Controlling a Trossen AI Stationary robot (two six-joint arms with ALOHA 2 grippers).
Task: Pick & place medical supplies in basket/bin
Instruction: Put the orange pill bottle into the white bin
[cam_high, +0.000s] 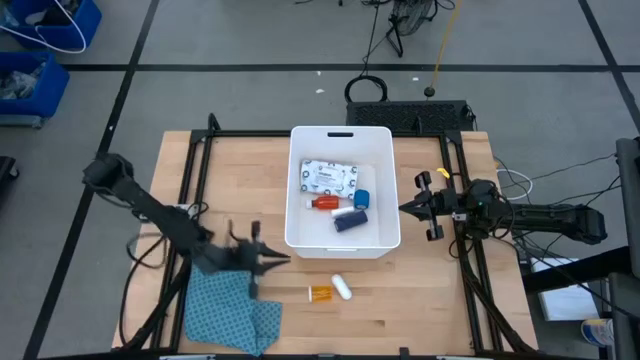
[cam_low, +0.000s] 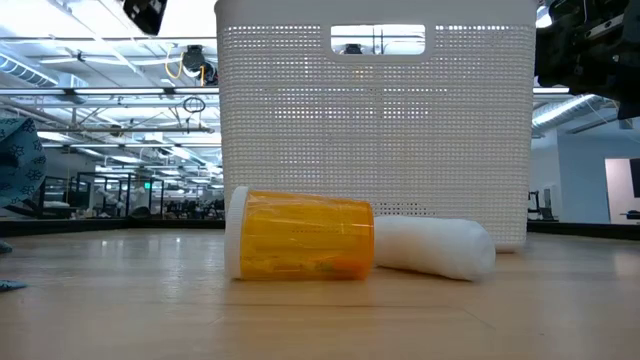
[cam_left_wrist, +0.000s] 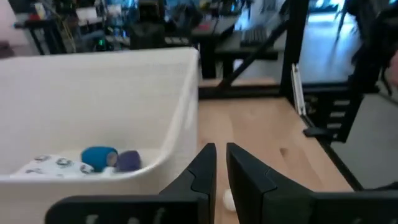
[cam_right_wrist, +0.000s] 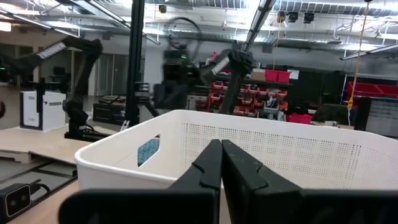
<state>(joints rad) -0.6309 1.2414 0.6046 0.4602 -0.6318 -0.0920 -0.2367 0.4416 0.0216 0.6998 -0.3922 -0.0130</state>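
Stood on grey floor (cam_high: 250, 90) crossed by dark lines, beside blue bins (cam_high: 40, 50). Lit from ceiling trusses (cam_low: 100, 90); red crates (cam_right_wrist: 273, 76) shelved beyond.

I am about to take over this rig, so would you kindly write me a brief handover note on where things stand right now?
Left tool: nearly shut, empty, above the table near the bin's front left corner.
Right tool: shut, empty, waiting beside the bin's right wall.
Done: in the white bin lie the printed packet, red bottle, blue tape roll, a white cylinder and the dark blue strip.
Left: the orange pill bottle and the other white cylinder, lying together on the table in front of the bin.
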